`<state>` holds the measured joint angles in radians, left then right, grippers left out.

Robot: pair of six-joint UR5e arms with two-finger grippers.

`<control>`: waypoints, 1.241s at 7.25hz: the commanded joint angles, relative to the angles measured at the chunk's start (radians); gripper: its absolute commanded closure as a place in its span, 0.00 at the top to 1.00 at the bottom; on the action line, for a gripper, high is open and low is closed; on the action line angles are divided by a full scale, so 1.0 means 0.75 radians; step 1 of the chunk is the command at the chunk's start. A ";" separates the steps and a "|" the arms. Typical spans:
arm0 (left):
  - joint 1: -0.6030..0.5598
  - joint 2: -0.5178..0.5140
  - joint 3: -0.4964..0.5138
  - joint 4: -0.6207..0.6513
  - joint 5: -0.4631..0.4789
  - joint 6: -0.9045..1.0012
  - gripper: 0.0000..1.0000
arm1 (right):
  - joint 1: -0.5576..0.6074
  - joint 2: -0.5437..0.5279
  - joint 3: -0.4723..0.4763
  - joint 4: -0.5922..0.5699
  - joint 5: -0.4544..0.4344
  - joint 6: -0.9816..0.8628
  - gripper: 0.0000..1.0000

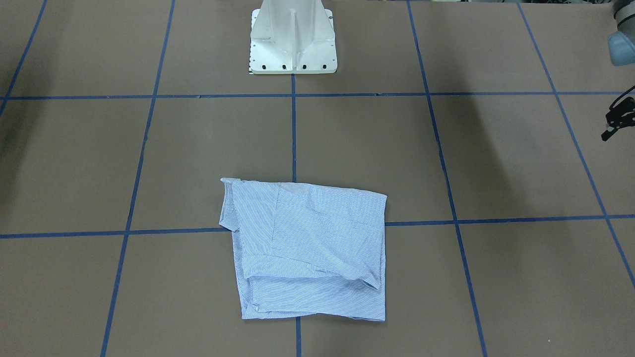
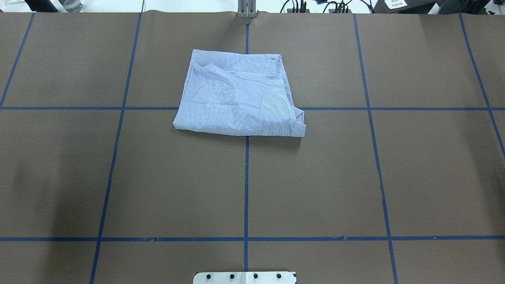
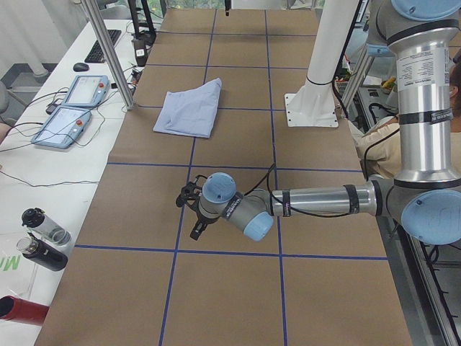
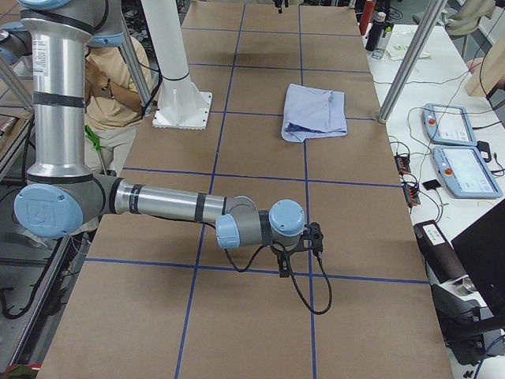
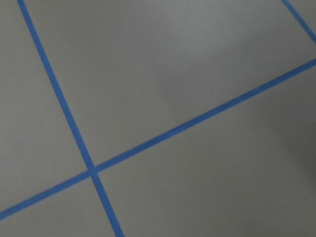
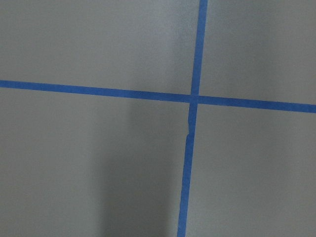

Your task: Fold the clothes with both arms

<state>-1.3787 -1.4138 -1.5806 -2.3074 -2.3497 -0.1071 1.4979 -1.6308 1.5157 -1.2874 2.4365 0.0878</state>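
Mid-counter, on the far side from the robot's base: the pinstriped shirt (image 2: 232,94) lies flat on the brown counter (image 2: 315,177), folded into a rough rectangle. It sits upper centre in the overhead view and lower centre in the front-facing view.
Shirt and tape: it covers a crossing of the blue tape lines (image 2: 246,185) and straddles the centre line.
Shirt's folds: one panel is turned over on top, and a doubled edge bunches at the lower right corner in the overhead view.
Left arm (image 3: 317,202): stretched out low over the counter in the lower half of the left-side view, well apart from the shirt.
Left claw (image 3: 193,216): black, hanging over bare counter near a tape line. I cannot tell whether its fingers are spread or pressed together.
Right arm (image 4: 166,204): reaches out low across the lower half of the right-side view, also well apart from the shirt.
Right claw (image 4: 304,246): black, with a cable looping below it, over bare counter. I cannot tell its state either.
Wrist views: only blurred brown counter and crossing blue tape.
Pedestal (image 1: 292,44): white, bolted down at the top centre of the front-facing view.
Side table (image 3: 43,173): carries two teach pendants (image 3: 72,108) and some bottles (image 3: 39,227).
Person (image 4: 110,87): stands beside the pedestal at the upper left of the right-side view.
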 commanded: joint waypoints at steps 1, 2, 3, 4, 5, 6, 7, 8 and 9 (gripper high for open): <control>-0.003 -0.013 -0.005 -0.002 -0.007 -0.006 1.00 | 0.001 0.004 -0.019 0.000 0.036 0.018 1.00; -0.002 -0.023 -0.028 0.004 -0.009 -0.011 1.00 | 0.052 0.014 -0.008 0.000 0.182 0.016 1.00; -0.007 -0.023 -0.046 0.004 -0.005 -0.009 1.00 | 0.052 0.002 -0.002 0.005 0.202 0.016 1.00; -0.015 -0.007 -0.093 0.008 -0.009 -0.009 1.00 | 0.058 0.010 0.046 0.005 0.139 0.018 1.00; -0.015 0.005 -0.154 0.015 0.001 -0.011 1.00 | 0.058 0.012 0.132 0.001 -0.007 0.018 1.00; -0.017 0.007 -0.155 0.017 -0.011 -0.011 1.00 | 0.058 -0.004 0.149 0.000 -0.090 0.018 1.00; -0.015 0.032 -0.165 0.015 -0.013 -0.011 1.00 | 0.058 -0.016 0.151 0.000 -0.072 0.020 1.00; -0.015 0.032 -0.163 0.013 -0.013 -0.011 1.00 | 0.056 -0.028 0.149 -0.002 -0.036 0.020 1.00; -0.013 0.032 -0.165 0.013 -0.013 -0.011 1.00 | 0.054 -0.028 0.145 0.000 -0.031 0.016 1.00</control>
<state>-1.3897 -1.3922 -1.7019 -2.2973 -2.3588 -0.1150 1.5403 -1.6474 1.6257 -1.2876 2.4034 0.1020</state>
